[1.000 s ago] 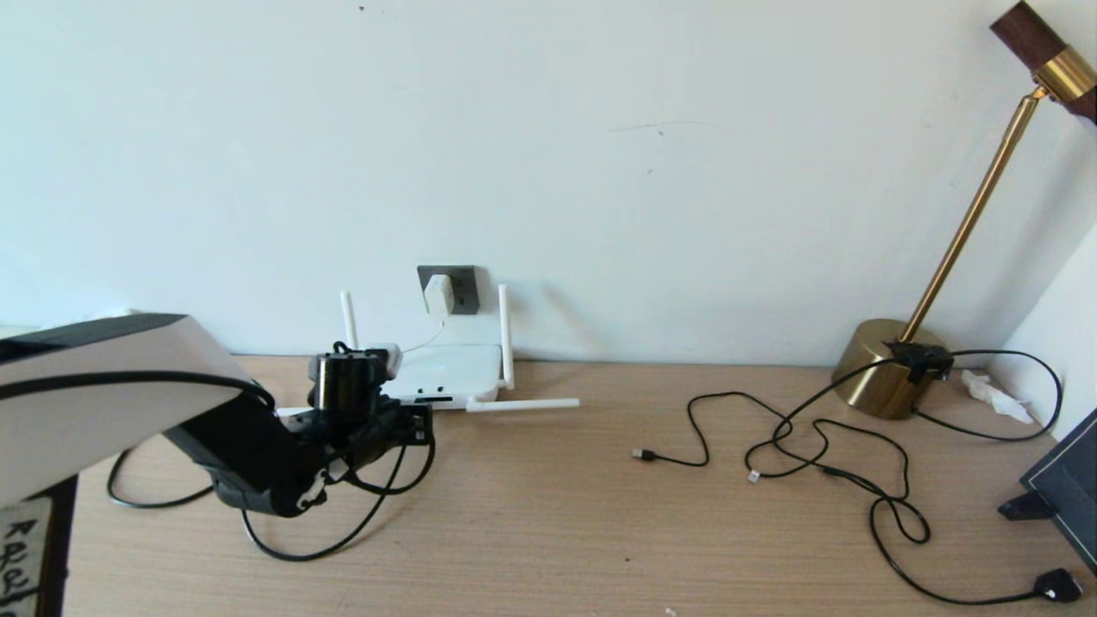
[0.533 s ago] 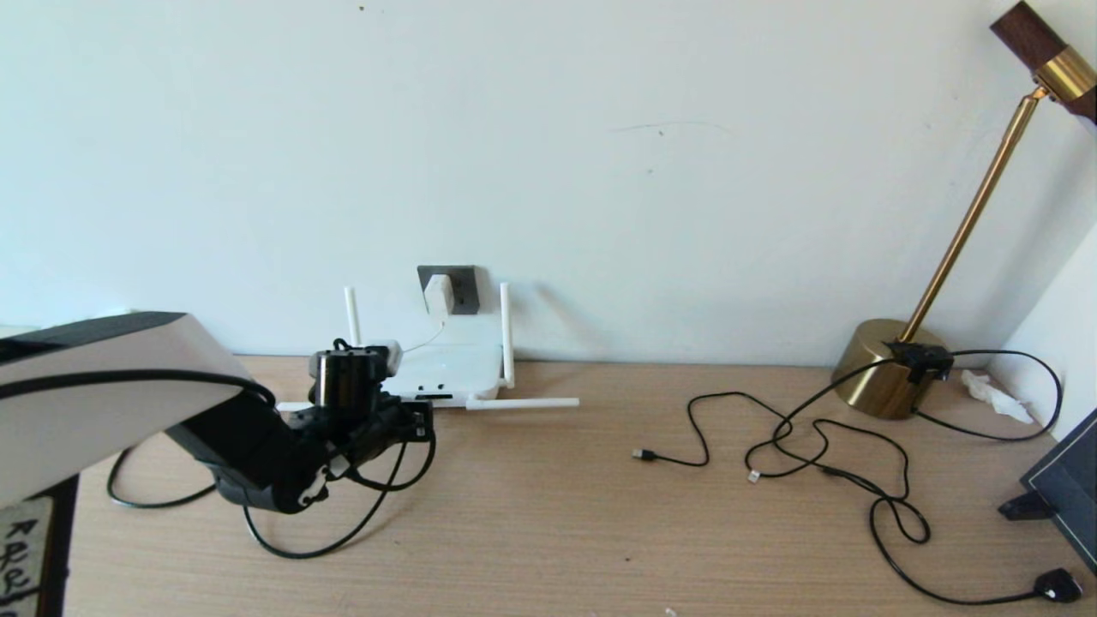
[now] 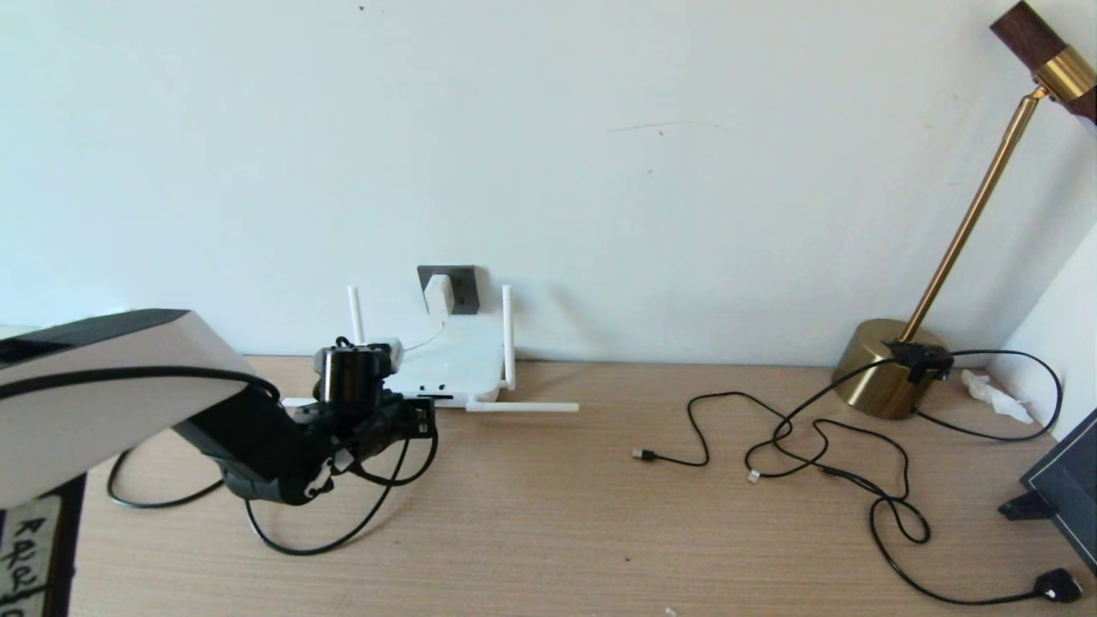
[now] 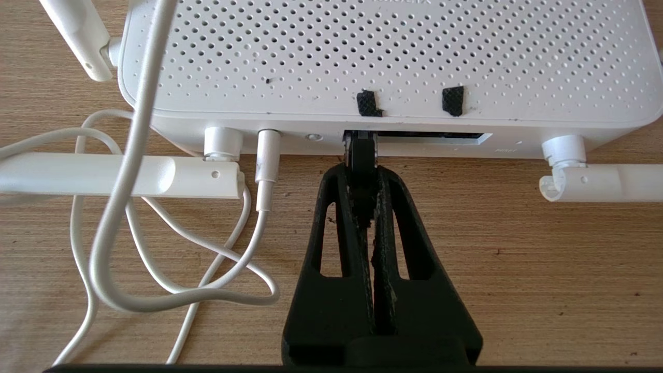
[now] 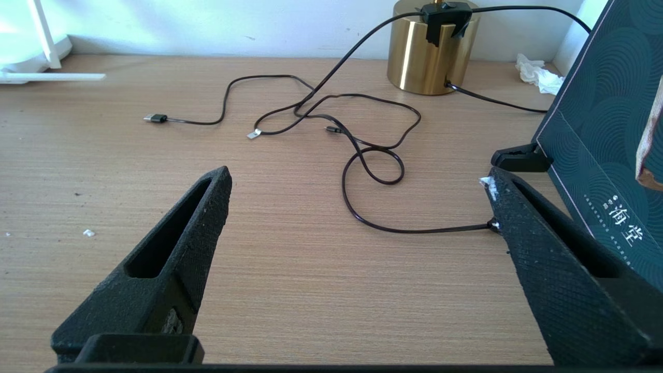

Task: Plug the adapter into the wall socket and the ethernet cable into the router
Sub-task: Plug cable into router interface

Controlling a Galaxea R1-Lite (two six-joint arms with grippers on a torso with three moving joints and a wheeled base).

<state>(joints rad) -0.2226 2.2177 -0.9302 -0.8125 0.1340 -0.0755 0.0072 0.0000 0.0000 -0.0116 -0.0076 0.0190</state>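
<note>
Left tool (image 4: pixel 361 155) nudged toward router (image 4: pixel 393 57) (antennas (image 4: pixel 119 175) flank port slot).

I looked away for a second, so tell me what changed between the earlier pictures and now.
The left gripper, fingers shut on the ethernet cable, crept slightly toward the router, its plug at the port slot. The adapter stays in the wall socket; the right gripper stays open and parked.

The router (image 3: pixel 450 370) sits on the counter (image 3: pixel 548 531) left of centre, against the wall. The adapter (image 3: pixel 438 294) sits in the wall socket (image 3: pixel 463 287) just behind it. A lamp (image 3: pixel 887 368) stands far right.
</note>
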